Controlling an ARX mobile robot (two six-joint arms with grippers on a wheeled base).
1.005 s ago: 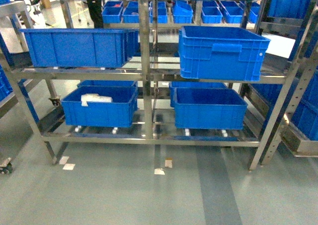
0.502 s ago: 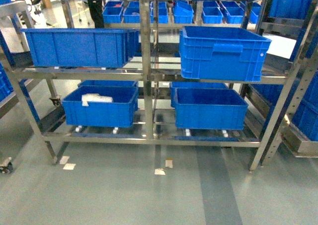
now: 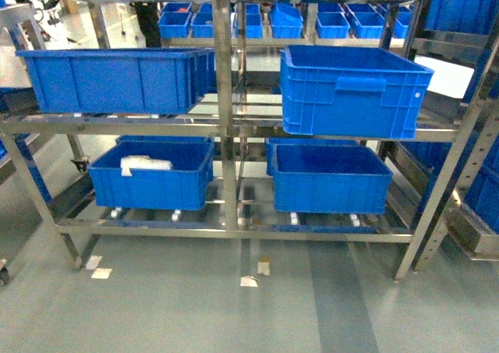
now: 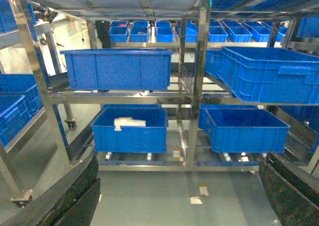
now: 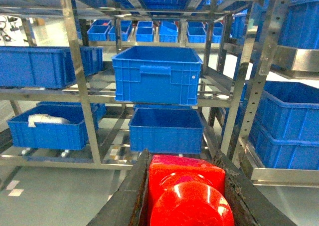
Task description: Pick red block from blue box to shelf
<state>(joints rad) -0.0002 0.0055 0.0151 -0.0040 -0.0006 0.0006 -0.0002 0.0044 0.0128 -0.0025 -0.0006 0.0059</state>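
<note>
1. The shelf [image 3: 226, 119], a tall steel rack holding bright blue crates [image 3: 355, 88], stands straight ahead across open floor, well apart from both arms.
2. The right end effector [image 5: 187, 196] is clamped on the red block [image 5: 187, 188], stud facing the camera, so this arm delivers forward.
3. The left end effector [image 4: 179, 196] hangs spread apart, empty.

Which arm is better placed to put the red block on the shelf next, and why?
The right. Its hand is already shut on the red block, facing the shelf. The left hand is open and holds nothing.
</note>
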